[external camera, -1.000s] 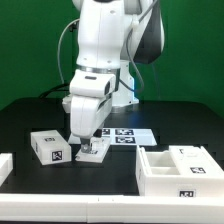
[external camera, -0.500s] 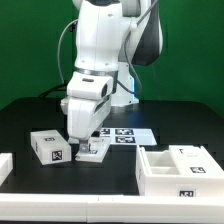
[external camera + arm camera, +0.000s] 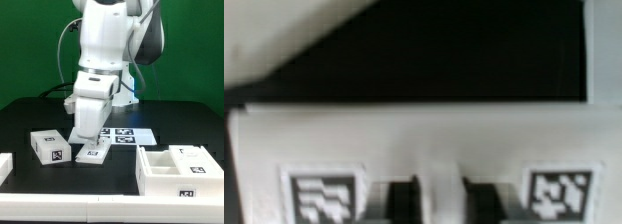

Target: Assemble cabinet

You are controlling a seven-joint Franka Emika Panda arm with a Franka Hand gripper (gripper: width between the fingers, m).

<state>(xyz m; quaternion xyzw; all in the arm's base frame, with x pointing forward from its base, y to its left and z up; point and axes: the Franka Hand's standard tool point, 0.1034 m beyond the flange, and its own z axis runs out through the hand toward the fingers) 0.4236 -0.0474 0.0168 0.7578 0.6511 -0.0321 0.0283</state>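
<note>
- The gripper (image 3: 90, 139) has kept its height — it hangs over a small tagged block (image 3: 95, 153) mid-way along the bench (image 3: 105, 182).
- How far its jaws stand apart — part-way.
- The cabinet (image 3: 160, 178) sits at the front edge.

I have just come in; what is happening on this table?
The arm's gripper hangs just over a small white tagged piece lying on the black table, near the marker board. In the wrist view its fingers stand on either side of the raised grip at that piece's middle, but whether they have closed on it cannot be told. A second tagged block lies to the exterior view's left. The cabinet stands apart at the exterior view's right, open side up.
</note>
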